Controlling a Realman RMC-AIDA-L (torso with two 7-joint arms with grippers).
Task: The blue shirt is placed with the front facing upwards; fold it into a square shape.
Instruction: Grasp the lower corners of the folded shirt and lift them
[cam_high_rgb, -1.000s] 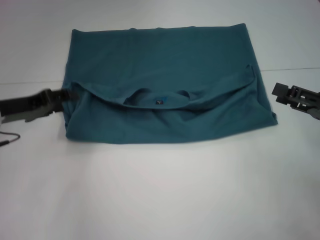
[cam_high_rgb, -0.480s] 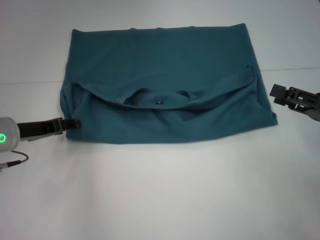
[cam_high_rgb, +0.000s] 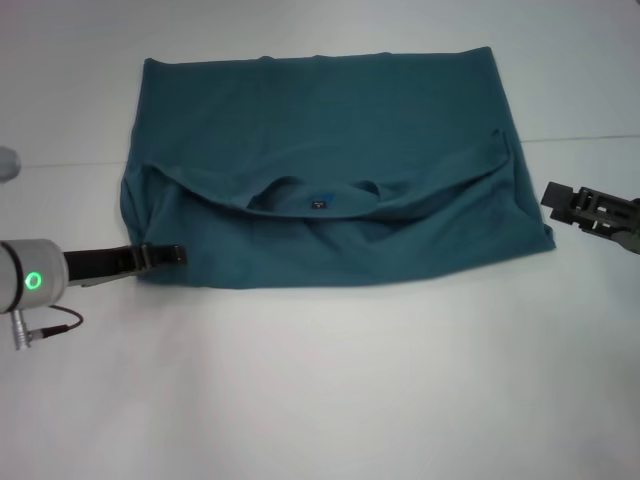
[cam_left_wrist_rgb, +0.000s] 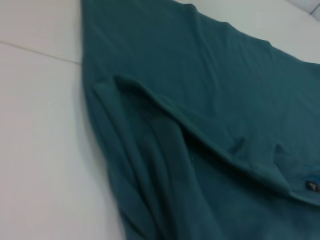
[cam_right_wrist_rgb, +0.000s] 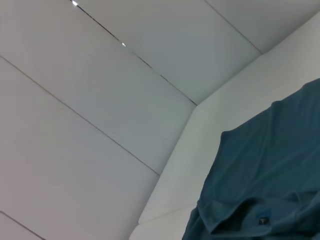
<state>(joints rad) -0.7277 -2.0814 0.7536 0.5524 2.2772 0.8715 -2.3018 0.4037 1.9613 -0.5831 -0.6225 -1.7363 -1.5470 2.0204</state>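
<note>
The blue shirt (cam_high_rgb: 325, 170) lies half-folded on the white table (cam_high_rgb: 330, 390), long axis across the robot, with the left gripper (cam_high_rgb: 165, 255) at its near left corner and nearer than the right gripper (cam_high_rgb: 560, 198), but I cannot tell either grip.

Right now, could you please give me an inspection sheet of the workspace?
Surface: white table, bare around the garment.
Job's things: blue shirt folded once, collar and dark neck label on top, lying flat.
Clutter: nothing seen.
Grippers: left gripper low at the shirt's near left corner; right gripper off the shirt's right edge, apart from it.
Cables: thin cable under the left arm.
Surroundings: pale wall panels.
</note>
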